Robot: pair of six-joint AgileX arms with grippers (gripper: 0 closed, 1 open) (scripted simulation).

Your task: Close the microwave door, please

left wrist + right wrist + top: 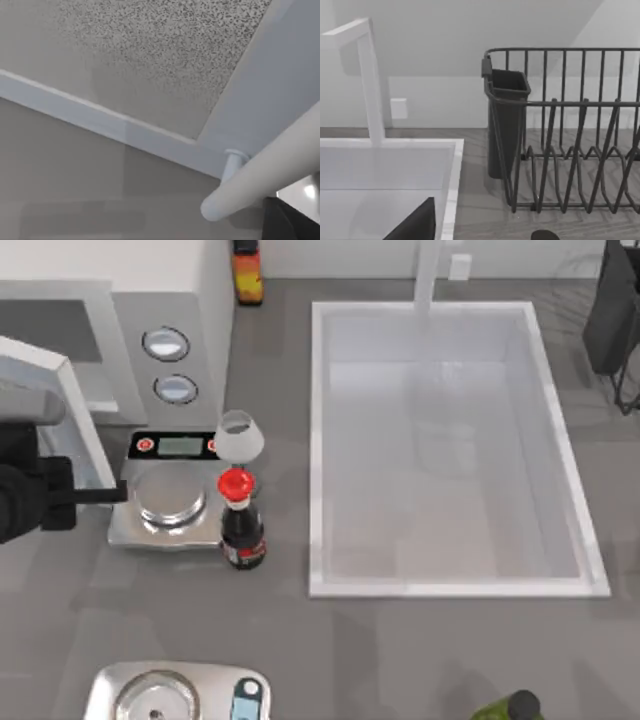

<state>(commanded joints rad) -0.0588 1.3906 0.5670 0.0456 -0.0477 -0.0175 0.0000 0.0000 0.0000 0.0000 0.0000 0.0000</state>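
Note:
The microwave door (75,410) stands swung out from the microwave (160,300) at the table's back left, its white frame edge-on from above. The left wrist view looks closely at the door's speckled grey window (150,60), its white frame and its round white handle bar (265,170). My left gripper (105,495) is black. It sits at the far left, level with the door's free end and touching or nearly touching it. A dark part of my right gripper (415,226) shows over the sink's near corner.
A silver scale (170,495), a red-capped dark bottle (240,530) and a glass cup (238,435) crowd the space right of the door. A white sink (450,588) fills the middle right. A black dish rack (570,130) stands beyond it. Another scale (175,695) sits front left.

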